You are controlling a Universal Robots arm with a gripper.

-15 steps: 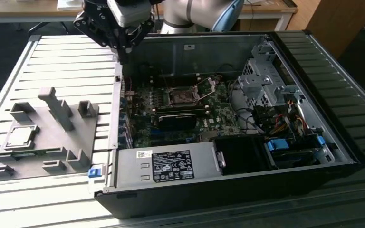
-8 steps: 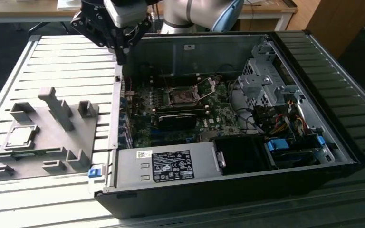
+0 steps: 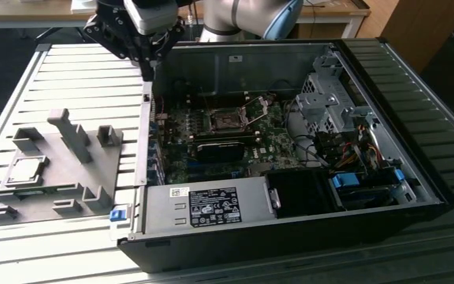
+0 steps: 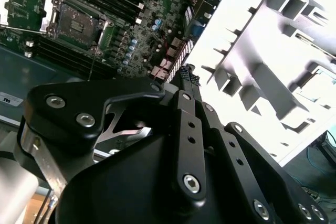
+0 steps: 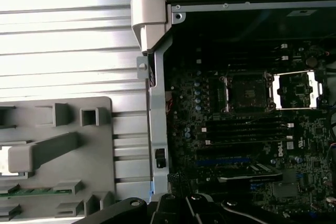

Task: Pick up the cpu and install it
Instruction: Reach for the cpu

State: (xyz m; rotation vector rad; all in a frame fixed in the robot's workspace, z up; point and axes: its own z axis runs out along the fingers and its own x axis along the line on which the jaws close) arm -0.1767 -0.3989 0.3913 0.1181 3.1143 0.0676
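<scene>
The cpu [image 3: 26, 170], a small pale square chip, lies in a recess of the grey fixture plate [image 3: 57, 192] at the exterior view's left, outside the computer case. My gripper [image 3: 147, 76] hangs above the case's left wall, between the fixture and the motherboard, well away from the cpu. Its fingers [image 4: 187, 73] are pressed together with nothing between them. The dark cpu socket [image 3: 230, 121] on the motherboard stands uncovered, its metal load plate [image 3: 259, 104] flipped open beside it. Both wrist views also show the socket [image 4: 79, 24] [image 5: 247, 93].
The open computer case [image 3: 385, 53] lies on a slatted metal table [image 3: 69, 59]. Inside are memory slots [image 5: 247, 129], a power supply [image 3: 203, 207], a drive cage [image 3: 326, 97] and loose cables [image 3: 353, 154]. Upright grey posts [image 3: 73, 133] rise from the fixture plate.
</scene>
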